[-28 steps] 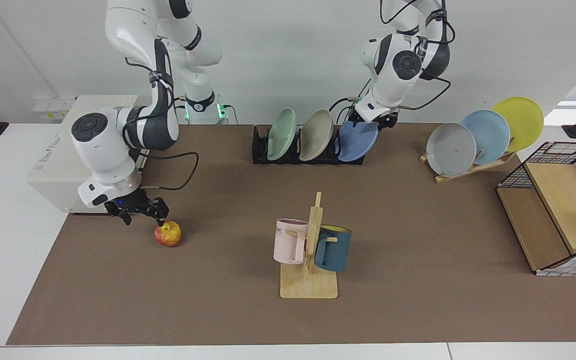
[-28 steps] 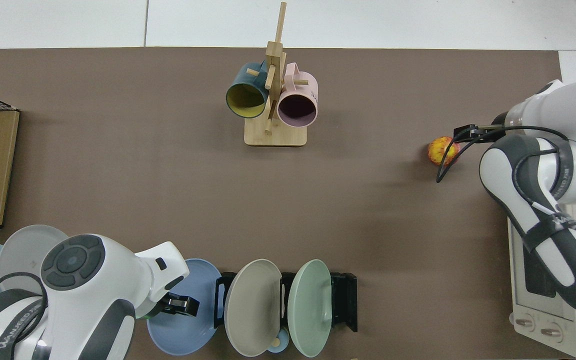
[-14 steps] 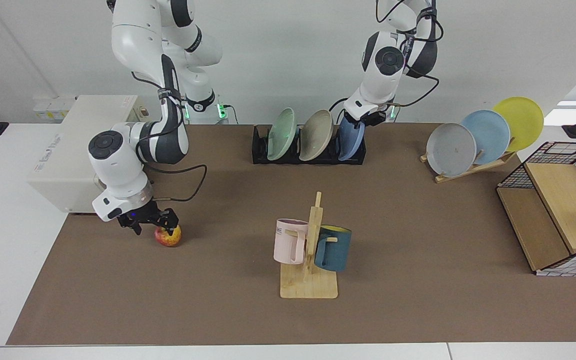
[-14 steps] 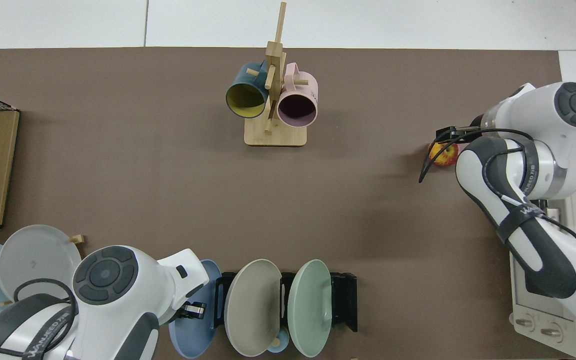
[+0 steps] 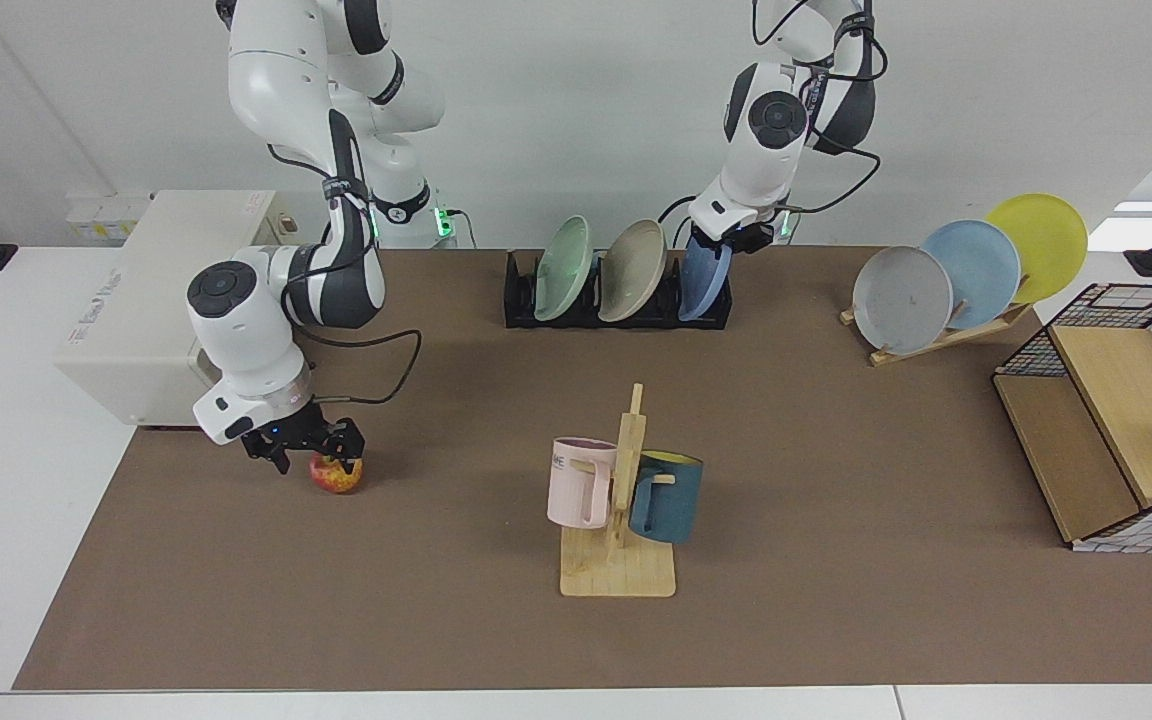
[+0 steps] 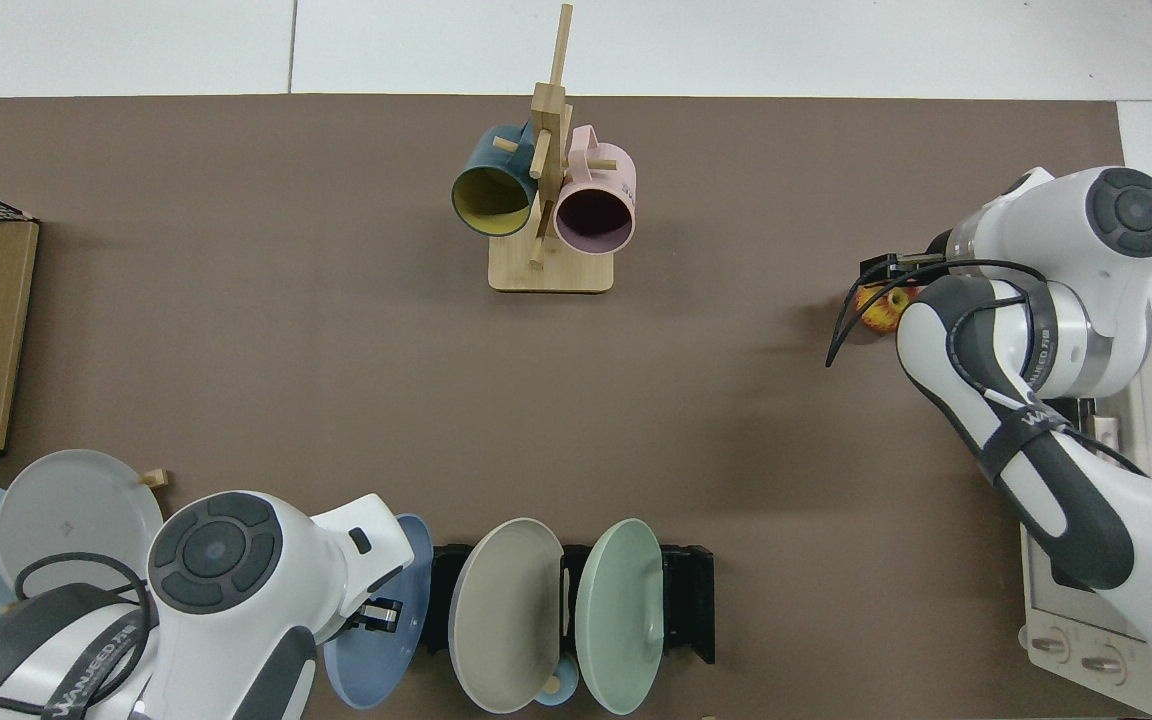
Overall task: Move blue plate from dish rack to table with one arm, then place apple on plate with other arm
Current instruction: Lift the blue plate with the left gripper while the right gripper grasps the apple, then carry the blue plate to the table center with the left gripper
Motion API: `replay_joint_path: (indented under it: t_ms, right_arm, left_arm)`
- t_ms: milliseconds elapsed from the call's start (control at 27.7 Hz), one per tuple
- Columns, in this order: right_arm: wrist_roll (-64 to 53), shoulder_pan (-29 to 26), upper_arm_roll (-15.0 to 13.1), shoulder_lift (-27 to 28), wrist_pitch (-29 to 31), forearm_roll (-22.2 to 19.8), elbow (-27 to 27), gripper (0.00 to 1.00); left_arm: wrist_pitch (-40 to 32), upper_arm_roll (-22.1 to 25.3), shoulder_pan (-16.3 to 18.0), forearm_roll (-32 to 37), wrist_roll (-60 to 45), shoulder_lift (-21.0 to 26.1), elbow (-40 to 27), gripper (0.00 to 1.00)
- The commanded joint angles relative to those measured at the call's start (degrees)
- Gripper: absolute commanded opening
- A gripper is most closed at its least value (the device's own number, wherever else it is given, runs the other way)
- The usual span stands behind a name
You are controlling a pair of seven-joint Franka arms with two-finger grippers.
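Since the earlier frames the right gripper (image 5: 314, 447) has come over the apple (image 5: 336, 474), and at the back the blue plate (image 5: 704, 282) has turned from a wide tilt to stand nearly upright at the end of the dish rack (image 5: 616, 308).

Nearest to the camera stands a wooden mug stand (image 5: 619, 560) with a pink mug (image 5: 578, 482) and a dark teal mug (image 5: 666, 497), both smooth and cylindrical, hanging on pegs.

A little farther, the small, round apple, glossy red with yellow patches, rests on the matte brown mat of the table (image 5: 836, 560). The black fingers stand spread above it, not yet pinching it. Because the apple is round, an off-centre closing could push it away and make it roll.

At the far edge, the left gripper (image 5: 711, 240) is at the top rim of the blue plate; I cannot tell if its fingers press the rim. The plate is shallow, thin and smooth. If the grip is weak, it could slip out, or it could catch on the black dividers or knock the beige plate (image 5: 633, 270) beside it when it is lifted. A green plate (image 5: 563, 267) stands next in the same rack.
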Motion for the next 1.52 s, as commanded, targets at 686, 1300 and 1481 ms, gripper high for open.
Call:
replay_joint_path:
  t_ms: [686, 1300, 1481]
  right_arm:
    - [1.4, 0.7, 0.1, 1.7, 1.5, -0.2, -0.3, 1.0]
    - [3.9, 1.0, 0.1, 1.0, 1.3, -0.1, -2.0, 1.0]
    - [4.3, 0.9, 0.1, 1.5, 1.5, -0.1, -2.0, 1.0]
  left_arm:
    - [-3.2, 4.2, 4.7, 0.6, 0.5, 9.2, 16.5, 0.0]
    - [5.7, 13.4, 5.4, -21.0, 12.8, 15.7, 18.8, 0.0]
    - [6.4, 13.4, 5.8, -24.8, 15.3, 21.3, 18.9, 0.0]
